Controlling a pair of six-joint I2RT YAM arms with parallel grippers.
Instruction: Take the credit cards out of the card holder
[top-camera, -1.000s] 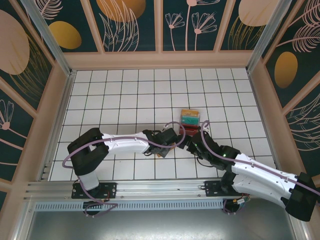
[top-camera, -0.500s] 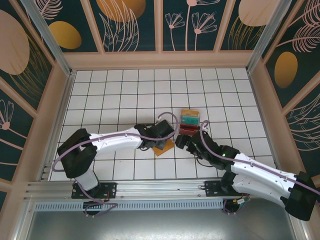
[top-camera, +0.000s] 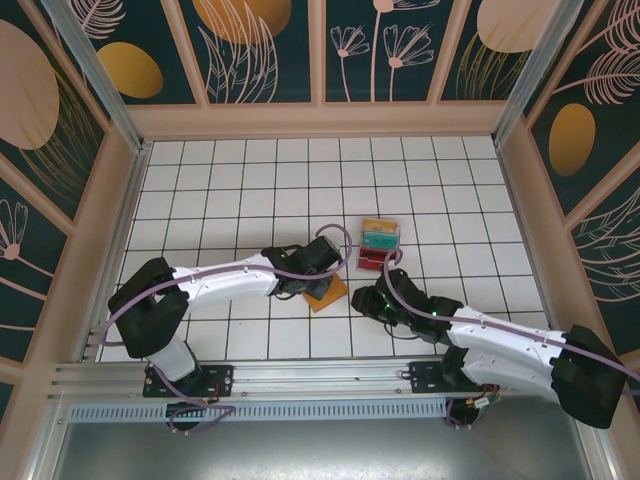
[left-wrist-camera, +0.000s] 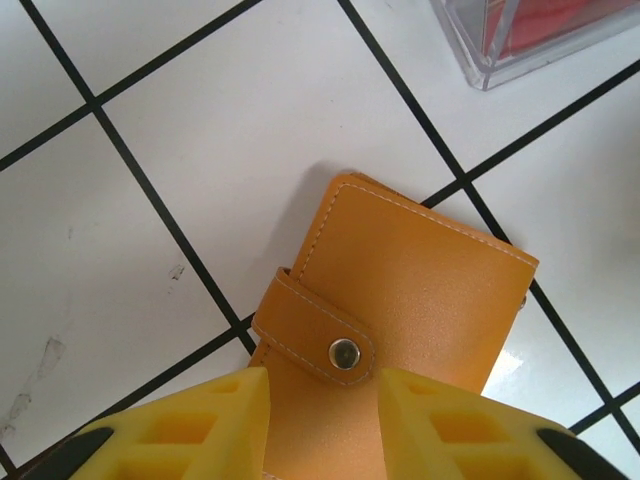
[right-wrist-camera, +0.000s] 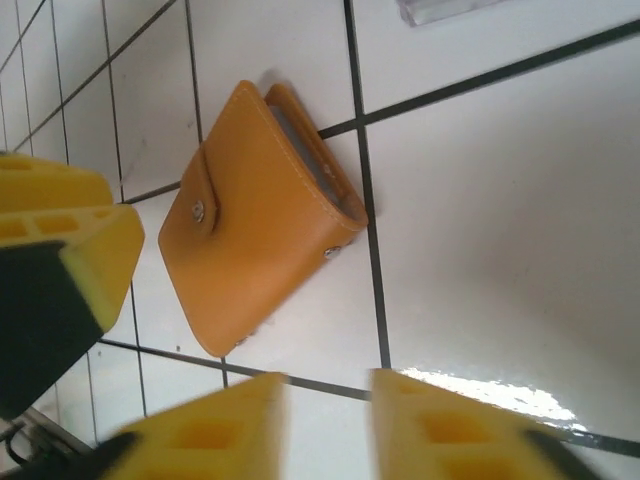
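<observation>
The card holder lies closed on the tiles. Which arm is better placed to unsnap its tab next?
Left, probably. The left gripper hangs over the card holder, fingers flanking its tab; the right gripper sits off to its side.

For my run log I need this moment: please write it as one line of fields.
card holder: closed, tab snapped, flat on table | left gripper: open, above its edge | right gripper: open, empty

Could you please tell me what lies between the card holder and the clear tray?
In the left wrist view, the stretch from card holder to clear tray is bare tile crossed by a grout line.
</observation>
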